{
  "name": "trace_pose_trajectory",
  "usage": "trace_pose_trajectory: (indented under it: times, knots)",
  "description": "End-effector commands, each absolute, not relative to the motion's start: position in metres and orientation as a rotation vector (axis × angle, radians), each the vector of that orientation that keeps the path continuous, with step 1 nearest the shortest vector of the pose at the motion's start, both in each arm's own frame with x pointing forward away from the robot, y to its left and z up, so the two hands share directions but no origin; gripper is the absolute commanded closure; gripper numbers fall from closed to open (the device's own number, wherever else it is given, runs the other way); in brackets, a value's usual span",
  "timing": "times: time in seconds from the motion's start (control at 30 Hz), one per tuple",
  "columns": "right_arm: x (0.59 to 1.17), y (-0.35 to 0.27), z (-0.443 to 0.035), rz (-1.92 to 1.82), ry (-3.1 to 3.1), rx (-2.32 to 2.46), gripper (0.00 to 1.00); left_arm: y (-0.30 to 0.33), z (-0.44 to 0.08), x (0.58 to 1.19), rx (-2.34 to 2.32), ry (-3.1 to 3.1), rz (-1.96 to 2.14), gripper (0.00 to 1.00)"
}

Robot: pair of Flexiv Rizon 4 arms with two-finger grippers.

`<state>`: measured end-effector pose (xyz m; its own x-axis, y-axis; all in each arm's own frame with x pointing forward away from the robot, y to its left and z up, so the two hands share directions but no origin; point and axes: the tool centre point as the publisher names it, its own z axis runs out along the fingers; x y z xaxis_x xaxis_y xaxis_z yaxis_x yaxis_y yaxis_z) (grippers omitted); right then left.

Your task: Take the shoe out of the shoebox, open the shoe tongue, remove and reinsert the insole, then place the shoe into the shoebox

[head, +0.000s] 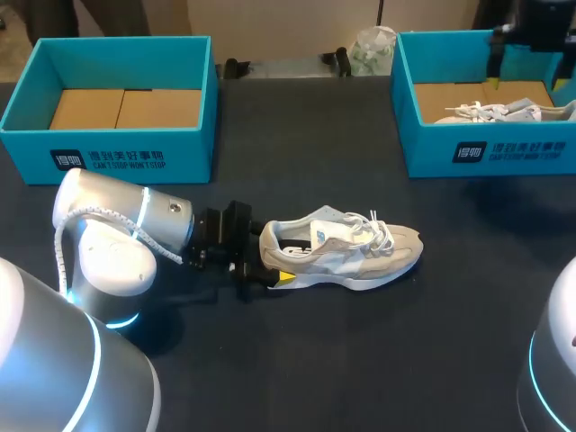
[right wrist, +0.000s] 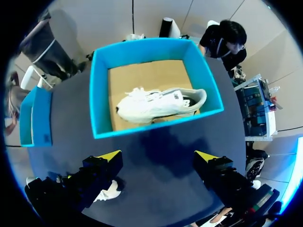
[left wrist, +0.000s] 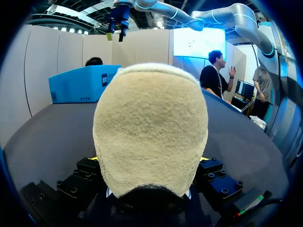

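Note:
A beige and white sneaker [head: 346,250] lies on the dark table, toe pointing right, laces loose. My left gripper [head: 268,257] is at its heel, one finger on each side. In the left wrist view the suede heel [left wrist: 151,127] fills the space between the fingers, and my left gripper [left wrist: 149,161] is shut on it. A second white sneaker [head: 508,112] [right wrist: 161,104] lies in the right blue shoebox [head: 423,144] [right wrist: 151,126]. My right gripper [head: 525,54] [right wrist: 158,156] hangs open above that box, holding nothing.
An empty blue shoebox [head: 117,153] [right wrist: 33,118] with a cardboard floor stands at the back left. A crumpled plastic bag [head: 371,49] and small black items [head: 238,65] lie at the far edge between the boxes.

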<state>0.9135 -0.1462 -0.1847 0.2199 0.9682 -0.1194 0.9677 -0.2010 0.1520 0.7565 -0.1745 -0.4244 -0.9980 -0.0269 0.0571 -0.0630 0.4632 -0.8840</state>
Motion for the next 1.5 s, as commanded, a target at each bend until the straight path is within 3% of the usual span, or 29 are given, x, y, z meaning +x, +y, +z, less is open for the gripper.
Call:
trace_pose_trajectory:
  times: [0.03, 0.53, 1.23, 1.5]
  knots:
    - [0.896, -0.114, -0.182, 0.034, 1.825, 2.288, 0.00, -0.177, -0.427, 0.754, 0.080, -2.659, 1.600, 1.00]
    - [0.827, 0.006, -0.184, 0.096, 1.828, 2.297, 0.00, -0.177, -0.427, 0.754, 0.080, -2.659, 1.600, 1.00]
    - [0.827, 0.006, -0.184, 0.096, 1.828, 2.297, 0.00, -0.177, -0.427, 0.754, 0.080, -2.659, 1.600, 1.00]
    - [0.809, 0.055, -0.180, 0.086, 1.912, 2.223, 0.00, -0.177, -0.427, 0.754, 0.080, -2.659, 1.600, 1.00]
